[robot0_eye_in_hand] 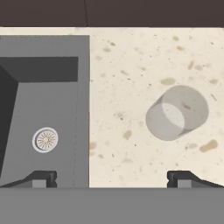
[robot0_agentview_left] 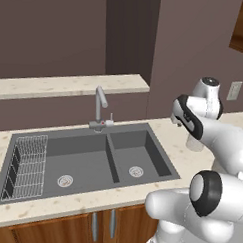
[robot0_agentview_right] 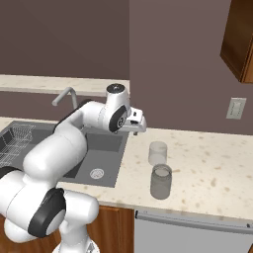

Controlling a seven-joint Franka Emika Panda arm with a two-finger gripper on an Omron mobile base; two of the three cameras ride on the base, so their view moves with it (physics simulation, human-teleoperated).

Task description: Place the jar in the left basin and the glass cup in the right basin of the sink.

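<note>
Arm: bent forward over the sink's (robot0_agentview_left: 87, 159) right rim, hand (robot0_agentview_right: 140, 129) pointing down above the speckled surface (robot0_agentview_right: 207, 168).
Hand: spread wide, holding nothing.
Glass cup: (robot0_agentview_right: 158, 153) upright on the surface, right of the right basin (robot0_agentview_left: 137, 156), below the hand.
Jar: (robot0_agentview_right: 161, 182) just in front of the cup, near the surface's front edge.
Left basin: (robot0_agentview_left: 79, 164) wire rack (robot0_agentview_left: 27, 165) at its far left.
Room: bare surface right of both glasses.
Tap: (robot0_agentview_left: 100, 108) behind the divider.

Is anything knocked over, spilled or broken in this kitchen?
No, nothing stands out. The glass cup and the jar both stand upright on the counter, close together, to the right of the sink. No spill or crack shows. The open gripper hangs above the counter, holding nothing.
</note>
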